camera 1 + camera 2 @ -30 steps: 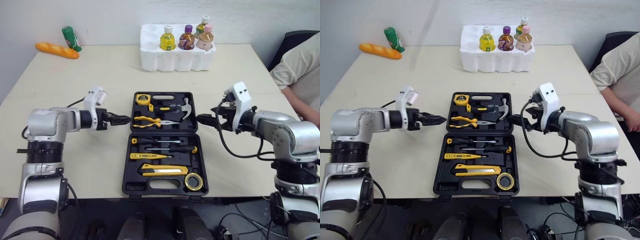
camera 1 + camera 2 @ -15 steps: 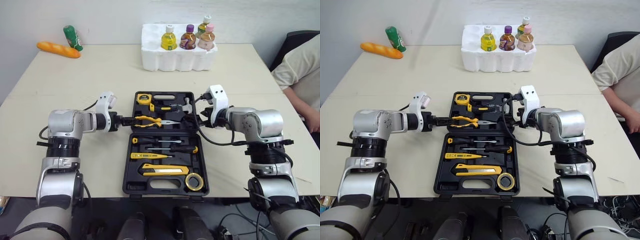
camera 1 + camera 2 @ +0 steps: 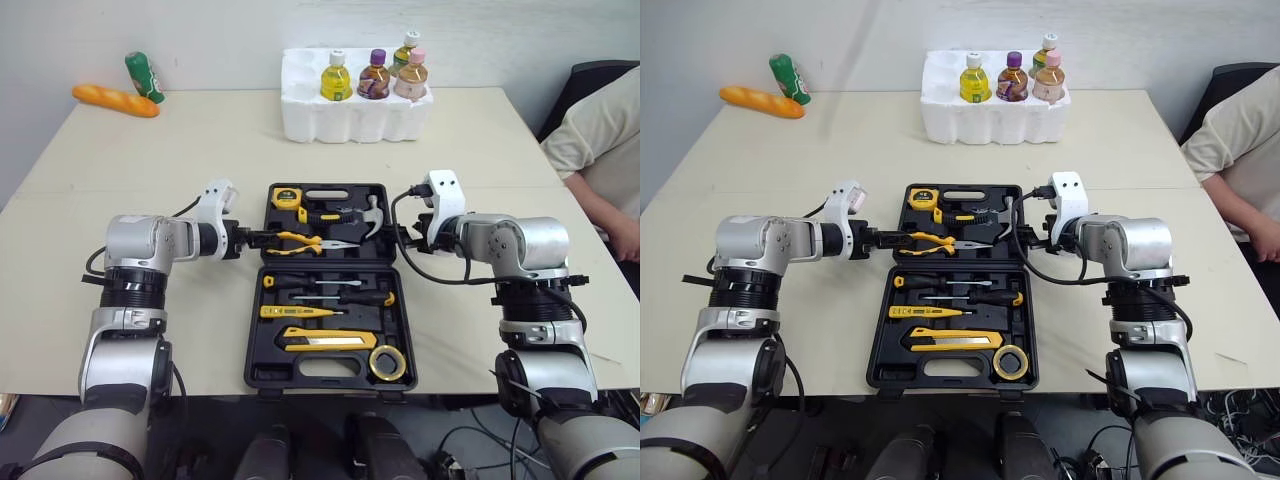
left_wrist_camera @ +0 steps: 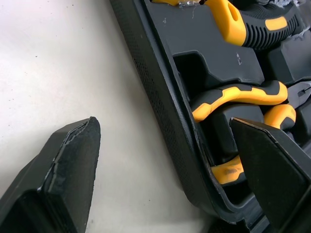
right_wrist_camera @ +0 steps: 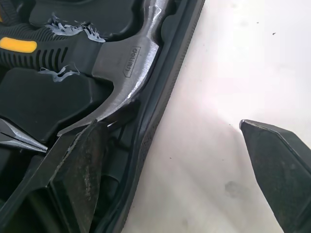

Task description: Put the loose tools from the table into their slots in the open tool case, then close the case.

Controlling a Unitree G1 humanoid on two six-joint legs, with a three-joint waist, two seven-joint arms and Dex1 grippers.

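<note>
The black tool case (image 3: 327, 266) lies open mid-table. Its far half holds a tape measure (image 3: 286, 197), a hammer (image 3: 371, 213) and yellow-handled pliers (image 3: 298, 240). Its near half holds screwdrivers (image 3: 345, 297), a yellow tester (image 3: 295, 312), a utility knife (image 3: 325, 340) and a tape roll (image 3: 386, 363). My left gripper (image 3: 262, 238) is open at the far half's left edge, one finger (image 4: 73, 160) over the table and the other over the pliers (image 4: 238, 94). My right gripper (image 3: 402, 240) is open at the right edge, straddling the rim beside the hammer head (image 5: 129, 73).
A white foam tray (image 3: 350, 118) with several bottles stands at the back. A bread loaf (image 3: 115, 100) and a green bottle (image 3: 143, 77) lie at the back left. A person (image 3: 600, 150) sits at the right edge of the table.
Both arms have swung inward from beside the case. Each open gripper now sits at a side edge of the far half.
</note>
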